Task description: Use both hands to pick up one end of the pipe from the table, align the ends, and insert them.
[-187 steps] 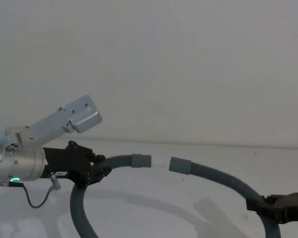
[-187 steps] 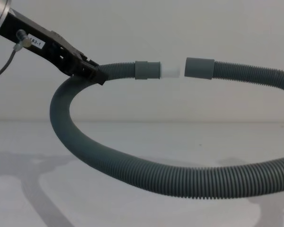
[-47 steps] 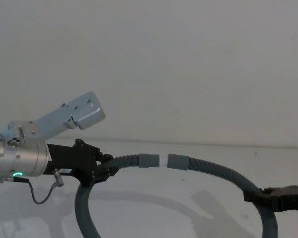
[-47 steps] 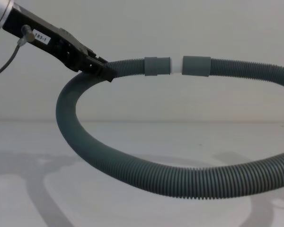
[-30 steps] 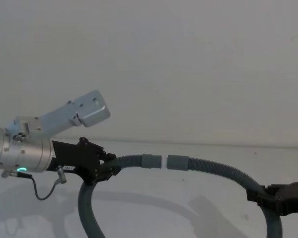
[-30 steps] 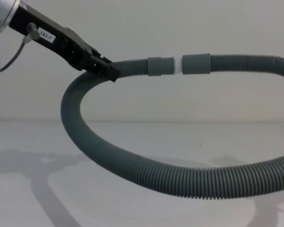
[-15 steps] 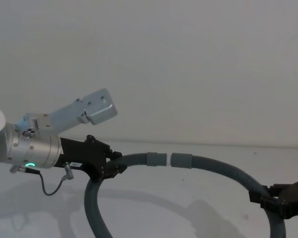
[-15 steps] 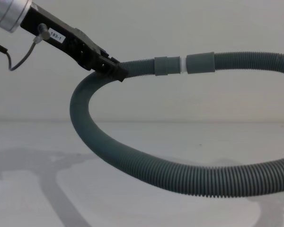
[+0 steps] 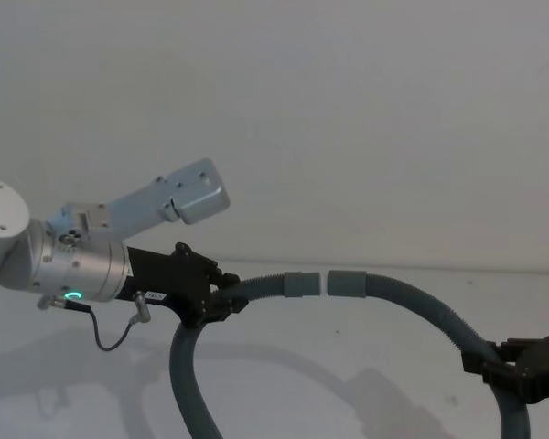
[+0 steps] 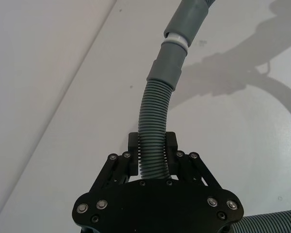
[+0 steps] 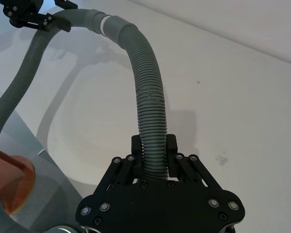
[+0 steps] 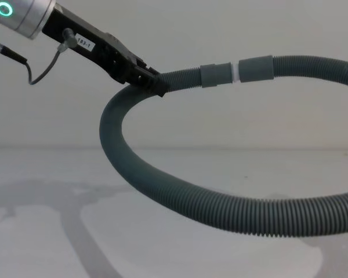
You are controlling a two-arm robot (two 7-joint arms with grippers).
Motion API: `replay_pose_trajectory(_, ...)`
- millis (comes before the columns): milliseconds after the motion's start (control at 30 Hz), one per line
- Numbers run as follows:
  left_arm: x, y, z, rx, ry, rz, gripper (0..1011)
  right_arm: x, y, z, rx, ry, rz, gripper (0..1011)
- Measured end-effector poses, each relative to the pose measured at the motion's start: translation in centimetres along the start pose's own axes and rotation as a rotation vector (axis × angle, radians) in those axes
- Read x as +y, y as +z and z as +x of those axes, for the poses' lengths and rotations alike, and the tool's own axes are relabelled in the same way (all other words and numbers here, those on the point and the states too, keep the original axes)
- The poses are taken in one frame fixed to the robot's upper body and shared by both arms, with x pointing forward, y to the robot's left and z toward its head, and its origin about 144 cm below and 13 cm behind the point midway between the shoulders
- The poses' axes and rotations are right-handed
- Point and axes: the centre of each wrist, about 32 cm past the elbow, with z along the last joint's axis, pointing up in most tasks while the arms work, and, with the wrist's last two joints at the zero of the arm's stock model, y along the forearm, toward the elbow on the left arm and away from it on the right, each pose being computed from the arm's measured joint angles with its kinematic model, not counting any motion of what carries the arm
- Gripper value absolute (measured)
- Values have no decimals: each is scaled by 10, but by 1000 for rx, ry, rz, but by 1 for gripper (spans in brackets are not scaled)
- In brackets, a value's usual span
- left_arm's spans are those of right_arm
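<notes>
The left gripper (image 9: pixel 227 300) was raised above the table (image 9: pixel 348 347) at the left of the head view, its silver wrist showing a green ring light (image 9: pixel 70 295) and a thin black cable (image 9: pixel 110 338) hanging below it. Its black fingers (image 10: pixel 131 158) were pressed against both sides of the pipe (image 9: pixel 188 384), pinching the corrugated hose a short way behind the left cuff (image 9: pixel 301 284). In the chest view the same gripper (image 12: pixel 153 84) entered from the upper left and held the hose in the air, with the loop of the pipe (image 12: pixel 162 182) sagging below it toward the table (image 12: pixel 46 231).

At the centre, the left cuff and the right cuff (image 9: pixel 347 284) lay in line, end to end. A narrow band of the whitish tip (image 12: pixel 236 72) showed between the left cuff (image 12: pixel 216 75) and the right cuff (image 12: pixel 257 68), so the two grey sleeves were very close but not touching. The left wrist view showed the tip (image 10: pixel 177 40) entering the farther cuff (image 10: pixel 191 19).

At the right, the pipe curved down from the right cuff to the right gripper (image 9: pixel 489 366) near the lower right corner of the head view. Its fingers (image 11: pixel 173 158) were likewise closed on the hose, clamping the corrugated section (image 11: pixel 150 111) between them, well back from the cuff (image 11: pixel 117 25). In that wrist view the left gripper (image 11: pixel 53 22) appeared farther off, and an orange-brown object (image 11: pixel 12 182) lay beyond the table's edge.
</notes>
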Motion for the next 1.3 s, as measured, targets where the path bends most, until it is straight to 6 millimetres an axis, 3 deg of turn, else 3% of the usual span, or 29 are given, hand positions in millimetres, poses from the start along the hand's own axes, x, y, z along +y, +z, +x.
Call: replay_pose_trajectory(1300, -8, 3, 3, -10, -11, -15, 290, -1, 0, 1, 4, -7, 1, 255)
